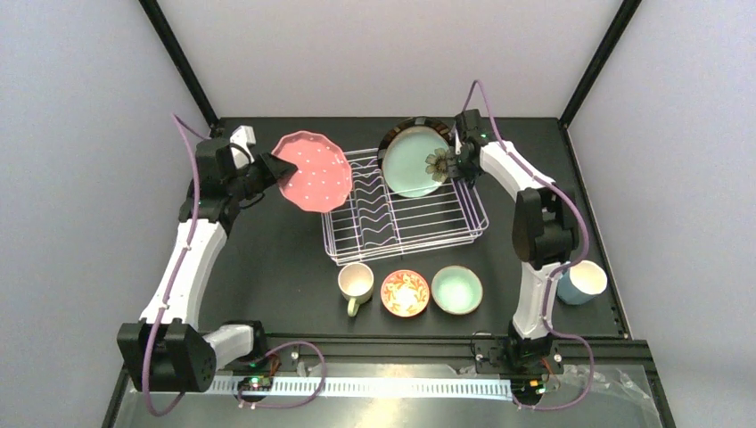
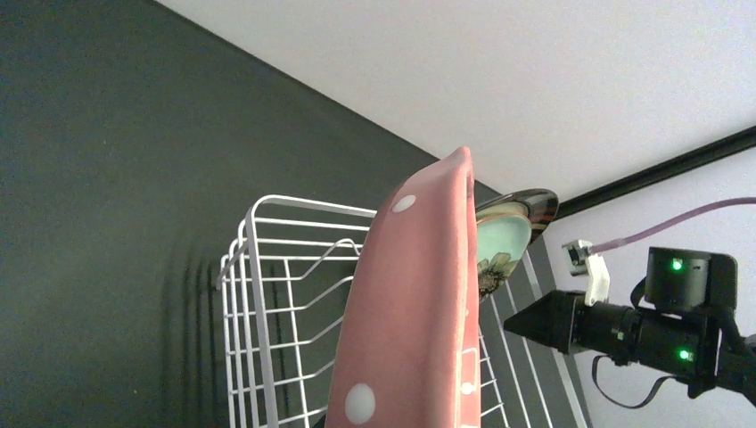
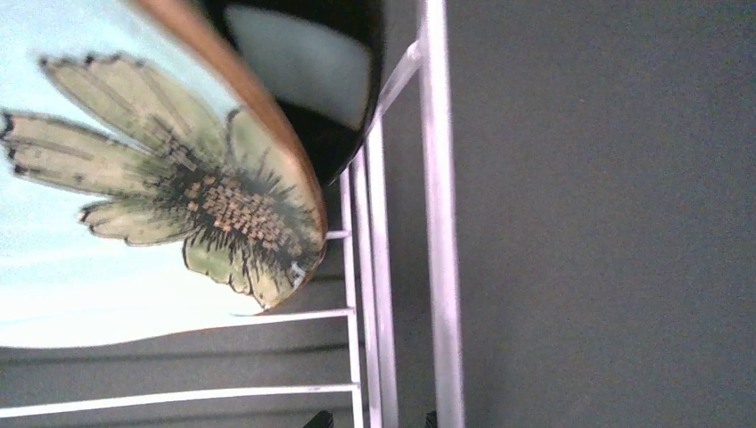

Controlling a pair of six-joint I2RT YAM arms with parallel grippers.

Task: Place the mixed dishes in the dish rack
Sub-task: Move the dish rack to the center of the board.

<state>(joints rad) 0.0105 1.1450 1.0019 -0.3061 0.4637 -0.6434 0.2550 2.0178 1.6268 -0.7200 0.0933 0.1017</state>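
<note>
My left gripper (image 1: pixel 275 166) is shut on the left rim of the pink dotted scalloped plate (image 1: pixel 312 171), held tilted above the left end of the white wire dish rack (image 1: pixel 406 223). In the left wrist view the plate (image 2: pixel 410 312) shows edge-on over the rack (image 2: pixel 267 294). The teal flower plate (image 1: pixel 413 162) stands at the back of the rack, with the dark-rimmed plate (image 1: pixel 414 123) behind it. My right gripper (image 1: pixel 460 166) is open beside the teal plate's right edge (image 3: pixel 134 178), its tips (image 3: pixel 374 421) astride the rack's side wire (image 3: pixel 441 267).
In front of the rack stand a cream mug (image 1: pixel 356 282), a red-orange bowl (image 1: pixel 405 292) and a mint bowl (image 1: pixel 456 290) in a row. A blue mug (image 1: pixel 584 283) stands at the right by the right arm. The right arm's gripper shows in the left wrist view (image 2: pixel 571 321).
</note>
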